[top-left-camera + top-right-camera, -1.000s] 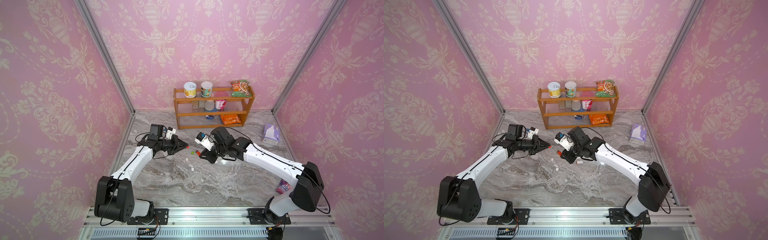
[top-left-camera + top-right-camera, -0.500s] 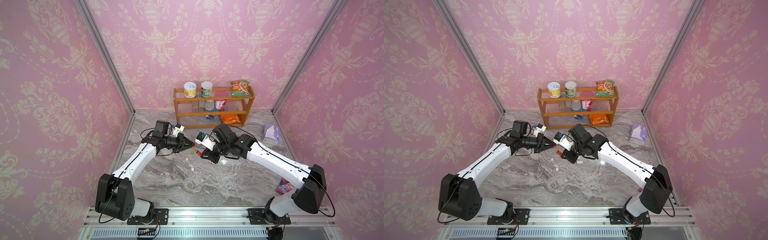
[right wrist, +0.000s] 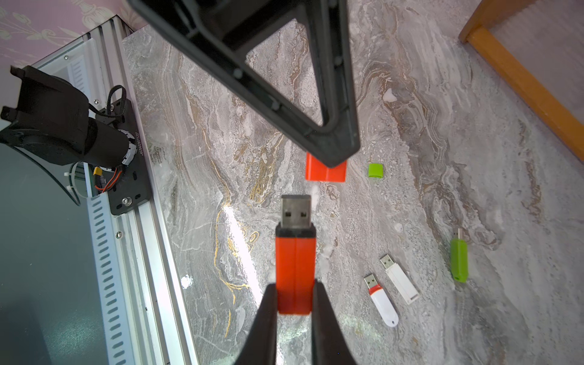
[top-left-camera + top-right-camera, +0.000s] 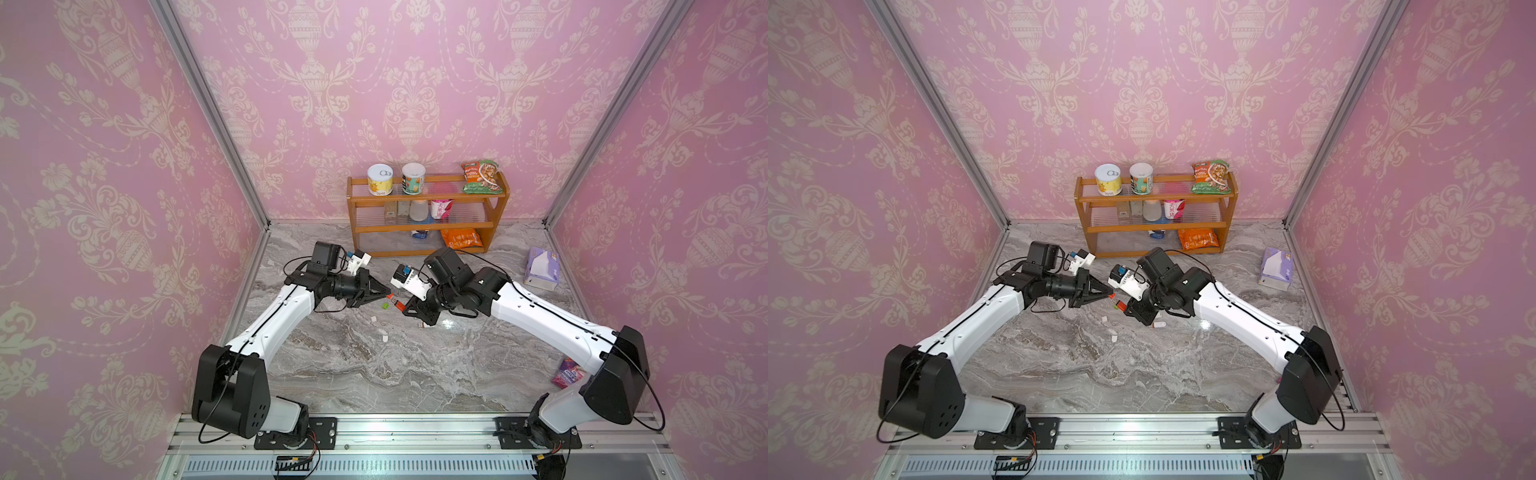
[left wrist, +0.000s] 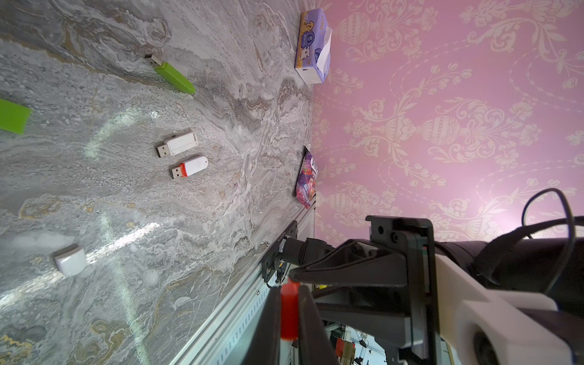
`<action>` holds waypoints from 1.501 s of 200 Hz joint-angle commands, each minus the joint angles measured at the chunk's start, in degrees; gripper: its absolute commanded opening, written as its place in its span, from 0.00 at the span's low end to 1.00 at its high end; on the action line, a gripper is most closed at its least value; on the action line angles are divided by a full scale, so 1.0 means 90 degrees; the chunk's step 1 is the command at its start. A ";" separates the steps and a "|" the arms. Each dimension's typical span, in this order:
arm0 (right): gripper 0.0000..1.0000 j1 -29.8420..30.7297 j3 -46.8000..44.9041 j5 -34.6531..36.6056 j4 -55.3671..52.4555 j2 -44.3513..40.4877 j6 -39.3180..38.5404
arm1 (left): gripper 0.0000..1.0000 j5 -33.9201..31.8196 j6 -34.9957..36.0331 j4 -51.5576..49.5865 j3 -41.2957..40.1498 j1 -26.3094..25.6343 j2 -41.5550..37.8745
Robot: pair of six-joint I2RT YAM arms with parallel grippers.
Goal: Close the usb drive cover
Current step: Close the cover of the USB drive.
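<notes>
The right gripper (image 3: pixel 294 289) is clamped on the back end of the red usb drive (image 3: pixel 295 252). Its jaws pinch the two narrow sides, and the metal plug (image 3: pixel 296 211) sticks out bare in front, up in the air over the marble table (image 3: pixel 202 259). Facing it, close but not touching, the left gripper (image 5: pixel 289 297) is shut on the small red cover (image 5: pixel 290 316). I can't tell whether the cover's open mouth is square to the plug. Both pieces look like light, hard, smooth plastic, so I'd guess either could twist or slip between the pads if the push comes off-line. Holding the drive far back leaves the plug end free, which seems the right place. Down on the table lie a green cap (image 3: pixel 375 170), a green drive (image 3: pixel 459 259) and two white drives (image 3: pixel 399 278).
</notes>
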 commanded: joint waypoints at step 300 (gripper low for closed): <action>0.00 -0.0214 0.1314 0.0213 0.0242 0.0814 0.0180 | 0.00 -0.0321 0.0835 -0.0748 0.0291 -0.0406 0.0222</action>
